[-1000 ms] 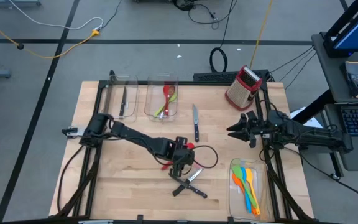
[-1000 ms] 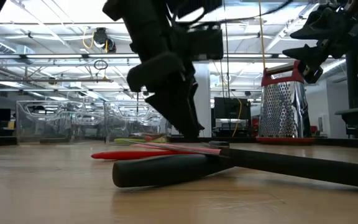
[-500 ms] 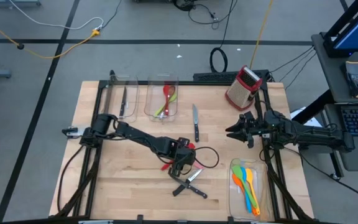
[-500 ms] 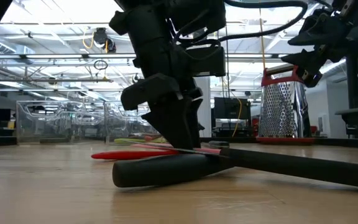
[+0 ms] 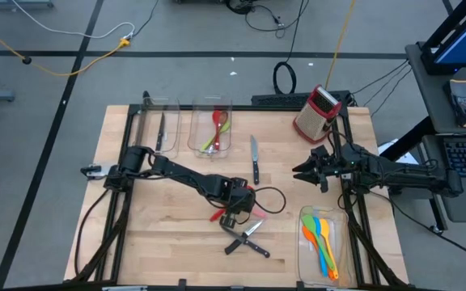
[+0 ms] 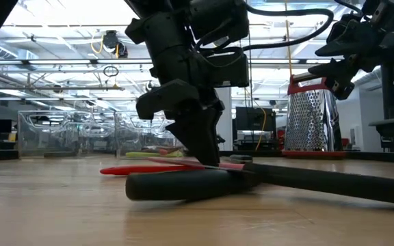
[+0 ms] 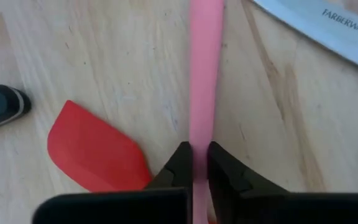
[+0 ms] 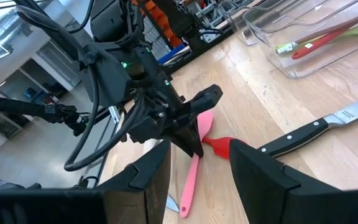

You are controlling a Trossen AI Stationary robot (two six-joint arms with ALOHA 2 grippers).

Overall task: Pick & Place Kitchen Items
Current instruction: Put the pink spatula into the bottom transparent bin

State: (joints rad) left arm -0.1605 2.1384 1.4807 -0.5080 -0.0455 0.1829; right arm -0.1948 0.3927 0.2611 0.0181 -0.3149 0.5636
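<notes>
Our left end effector (image 7: 195, 163) is clenched on the pink spatula (image 7: 205, 74) at its handle (red spatula (image 7: 95, 147) just beside), so we can lift it off the bench (image 5: 168, 242) cleanly.

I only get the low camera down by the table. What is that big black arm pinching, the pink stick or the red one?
Observer: The pink one. The left wrist view shows the left pincer shut on the handle of the pink spatula.
Operator: So where's the red one?
Observer: The red spatula lies flat on the wood beside that handle, outside the pincer.
Operator: And the other arm?
Observer: From above, the right pincer hangs open over the table's right side, near the red grater, holding nothing.
</notes>
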